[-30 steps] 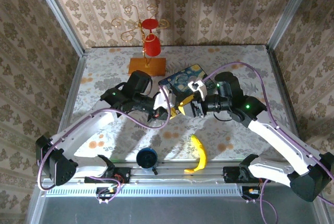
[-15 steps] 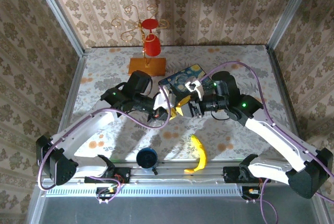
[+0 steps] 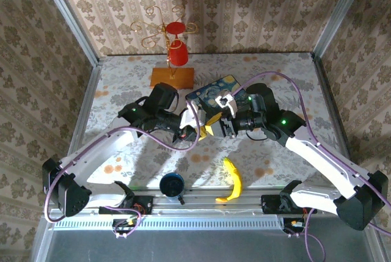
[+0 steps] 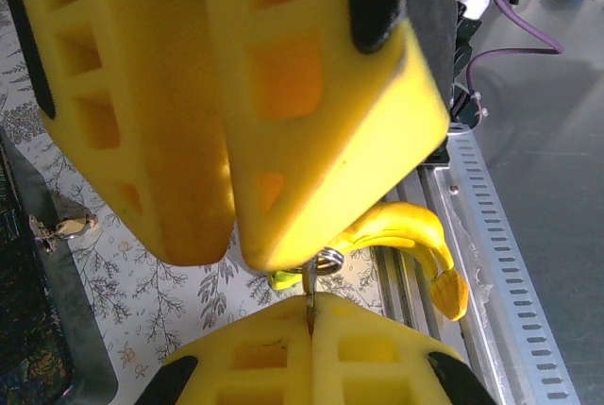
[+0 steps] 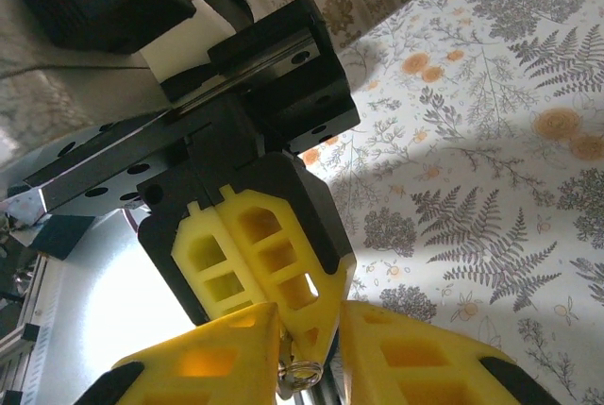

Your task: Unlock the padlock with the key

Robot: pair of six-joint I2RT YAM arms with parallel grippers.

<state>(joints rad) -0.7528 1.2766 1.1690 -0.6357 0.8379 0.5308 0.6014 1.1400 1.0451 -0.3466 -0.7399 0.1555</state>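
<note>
The left tool (image 4: 310,322) pinches the key (image 4: 309,294) by its blade, ring (image 4: 327,260) outward, likely so the narrow-jawed right tool (image 5: 310,328) can take it; whether that tool grips yet is unclear.

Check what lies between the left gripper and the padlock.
Just bare flowered tabletop, as the left wrist view shows. The left gripper, pinching the key, is apart from the padlock at the edge of the box.

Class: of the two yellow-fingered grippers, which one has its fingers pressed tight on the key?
The left gripper: its fingers pinch the thin blade of the key with no gap. The fingers of the right gripper stand apart, either side of the key's ring.
</note>
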